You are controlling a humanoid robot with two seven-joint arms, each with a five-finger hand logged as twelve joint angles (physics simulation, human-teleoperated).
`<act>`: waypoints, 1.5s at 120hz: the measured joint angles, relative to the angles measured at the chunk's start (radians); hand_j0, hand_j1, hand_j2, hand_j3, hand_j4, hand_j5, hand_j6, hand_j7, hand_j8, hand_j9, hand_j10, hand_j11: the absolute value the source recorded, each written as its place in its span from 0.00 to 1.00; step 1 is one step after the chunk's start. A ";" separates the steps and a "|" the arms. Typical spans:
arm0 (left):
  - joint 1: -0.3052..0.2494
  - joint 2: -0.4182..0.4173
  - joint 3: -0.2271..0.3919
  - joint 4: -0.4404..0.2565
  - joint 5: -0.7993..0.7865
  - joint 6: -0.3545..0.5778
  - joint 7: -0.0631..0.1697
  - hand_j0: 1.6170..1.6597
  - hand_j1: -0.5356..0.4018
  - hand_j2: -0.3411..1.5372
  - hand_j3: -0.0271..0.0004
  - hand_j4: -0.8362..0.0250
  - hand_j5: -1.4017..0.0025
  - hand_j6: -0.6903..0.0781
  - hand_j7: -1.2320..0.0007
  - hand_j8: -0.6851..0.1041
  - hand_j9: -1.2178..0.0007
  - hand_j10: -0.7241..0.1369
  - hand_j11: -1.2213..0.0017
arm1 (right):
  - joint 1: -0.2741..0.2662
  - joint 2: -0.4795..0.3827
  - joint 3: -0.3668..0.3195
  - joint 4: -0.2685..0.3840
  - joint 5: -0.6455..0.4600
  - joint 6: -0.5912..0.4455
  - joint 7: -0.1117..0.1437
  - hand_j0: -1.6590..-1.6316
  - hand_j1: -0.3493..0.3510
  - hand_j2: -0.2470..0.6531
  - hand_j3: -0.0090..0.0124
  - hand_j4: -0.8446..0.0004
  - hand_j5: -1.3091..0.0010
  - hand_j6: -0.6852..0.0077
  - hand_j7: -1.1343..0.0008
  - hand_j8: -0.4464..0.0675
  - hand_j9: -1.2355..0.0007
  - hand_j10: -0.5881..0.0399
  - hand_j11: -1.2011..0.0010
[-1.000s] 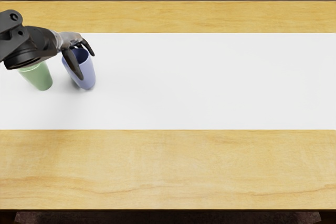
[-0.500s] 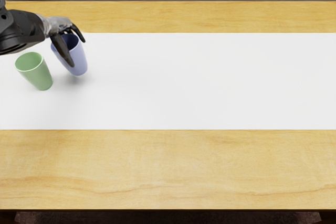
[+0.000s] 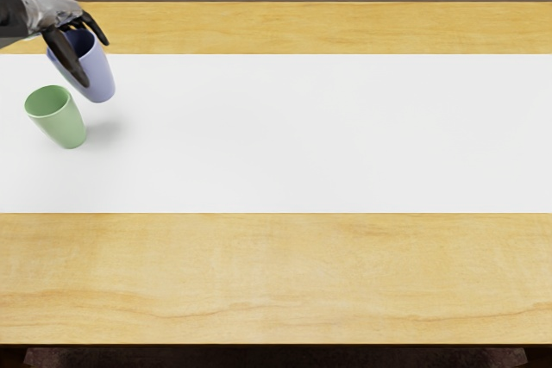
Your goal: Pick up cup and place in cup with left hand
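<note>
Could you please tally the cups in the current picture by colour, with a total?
Blue-violet cup: 1, in the grasp of the left hand
Green cup: 1, standing on the white strip
Total: 2 cups

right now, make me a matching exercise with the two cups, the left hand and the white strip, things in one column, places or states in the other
1. blue cup
2. green cup
3. left hand
4. white strip

A. stands upright, not held
B. runs across the wooden table
C. is held raised
D. grasps a cup

Pairs: 1-C; 2-A; 3-D; 4-B
</note>
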State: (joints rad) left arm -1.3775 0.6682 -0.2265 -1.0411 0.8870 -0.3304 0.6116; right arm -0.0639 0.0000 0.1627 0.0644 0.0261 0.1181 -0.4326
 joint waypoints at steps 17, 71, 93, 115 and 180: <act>-0.020 0.035 0.001 -0.006 -0.011 -0.015 0.000 0.84 0.44 0.24 0.99 0.48 0.57 0.52 0.49 0.56 0.50 0.42 0.50 | 0.000 0.000 0.000 0.000 0.000 0.000 0.000 0.04 0.00 0.27 0.42 1.00 1.00 0.99 1.00 0.87 1.00 0.94 1.00; -0.021 0.103 0.001 -0.010 -0.014 -0.039 0.000 0.84 0.45 0.24 0.99 0.47 0.57 0.49 0.50 0.54 0.50 0.42 0.50 | 0.001 0.000 0.000 0.001 0.000 0.003 0.000 0.04 0.00 0.27 0.42 1.00 1.00 0.99 1.00 0.87 1.00 0.94 1.00; -0.014 0.104 0.002 -0.008 -0.012 -0.038 0.000 0.84 0.46 0.24 0.99 0.46 0.58 0.48 0.50 0.53 0.50 0.41 0.50 | 0.001 0.000 0.000 0.000 0.000 0.003 0.000 0.04 0.00 0.27 0.42 1.00 1.00 0.99 1.00 0.87 1.00 0.94 1.00; -0.011 0.131 0.001 -0.006 -0.010 -0.037 0.000 0.84 0.46 0.24 0.99 0.46 0.58 0.47 0.50 0.53 0.50 0.40 0.50 | 0.001 0.000 0.000 0.001 0.000 0.003 0.000 0.04 0.00 0.27 0.42 1.00 1.00 0.99 1.00 0.87 1.00 0.94 1.00; -0.003 0.150 0.006 -0.009 -0.012 -0.040 0.000 0.86 0.47 0.23 0.99 0.47 0.57 0.46 0.51 0.52 0.51 0.36 0.51 | 0.001 0.000 0.000 0.002 -0.001 0.006 0.000 0.04 0.00 0.27 0.42 1.00 1.00 0.99 1.00 0.87 1.00 0.94 1.00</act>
State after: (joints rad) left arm -1.3805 0.8186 -0.2207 -1.0499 0.8750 -0.3706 0.6112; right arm -0.0631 0.0000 0.1627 0.0660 0.0251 0.1242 -0.4327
